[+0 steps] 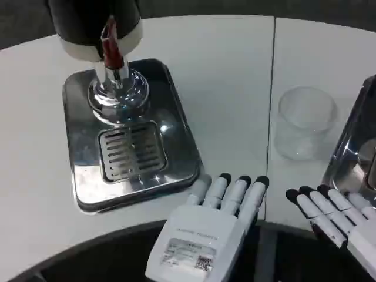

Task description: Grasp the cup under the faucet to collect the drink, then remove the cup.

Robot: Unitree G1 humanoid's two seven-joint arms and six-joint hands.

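Observation:
A clear plastic cup (304, 122) stands upright on the white table at the right, empty as far as I can tell. The drink dispenser (97, 26) with its red tap lever (110, 42) and chrome faucet (117, 88) rises at the upper left over a steel drip tray (176, 126) with a slotted grate (130, 153). My left hand (205, 235) is held up above the table's front edge, fingers together and extended, holding nothing. My right hand (335, 217) is held up at the lower right below the cup, fingers stretched out, holding nothing.
A second steel tray (352, 150) enters from the right edge, just beside the cup. A seam (272, 106) splits the table top left of the cup. The curved table edge runs along the bottom by both hands.

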